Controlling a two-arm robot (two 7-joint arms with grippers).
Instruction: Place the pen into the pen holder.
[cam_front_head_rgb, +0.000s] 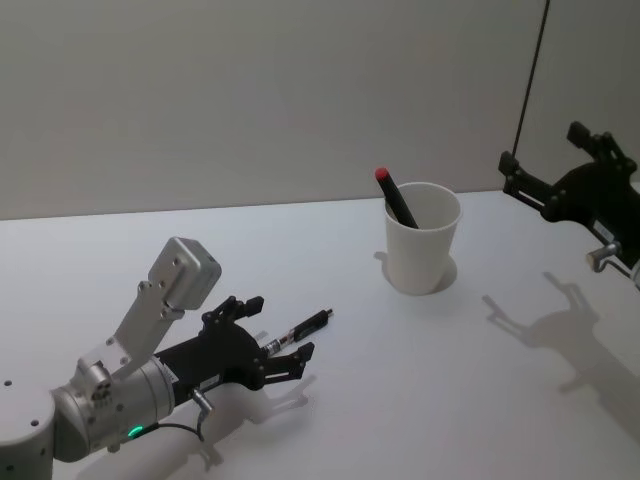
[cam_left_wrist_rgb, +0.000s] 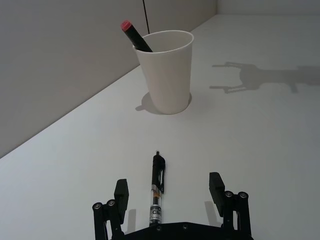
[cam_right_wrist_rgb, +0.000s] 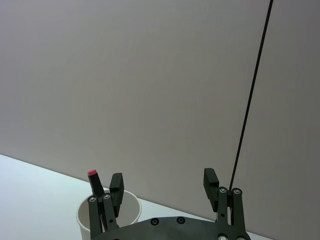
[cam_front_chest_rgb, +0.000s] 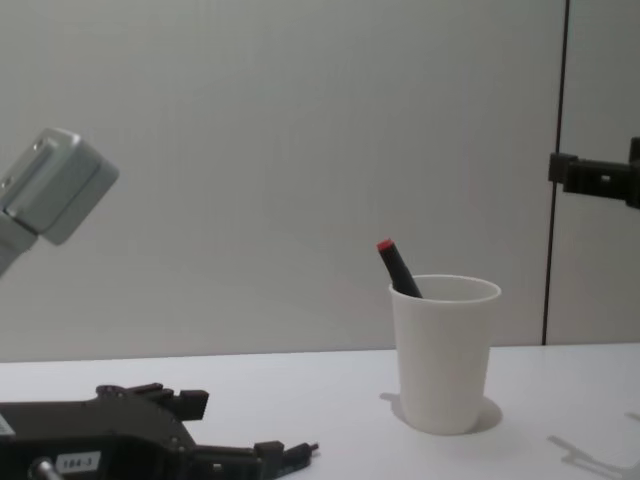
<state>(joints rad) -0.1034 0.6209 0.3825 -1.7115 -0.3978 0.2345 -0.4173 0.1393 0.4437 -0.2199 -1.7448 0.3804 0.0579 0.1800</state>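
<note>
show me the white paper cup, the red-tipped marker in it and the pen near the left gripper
white paper cup (cam_front_head_rgb: 422, 255): head view, front wall
red-tipped black marker (cam_front_head_rgb: 382, 175): head view, red tip
clear-barrelled pen (cam_left_wrist_rgb: 157, 187): left wrist view, mid barrel

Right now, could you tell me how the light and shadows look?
Head view: the raised right pincer throws a clear shadow on the table. Left wrist view: the pen holder has a small shadow at its base; the pen, inside the open left pincer, is sharp. Chest view: even light, no glare.
</note>
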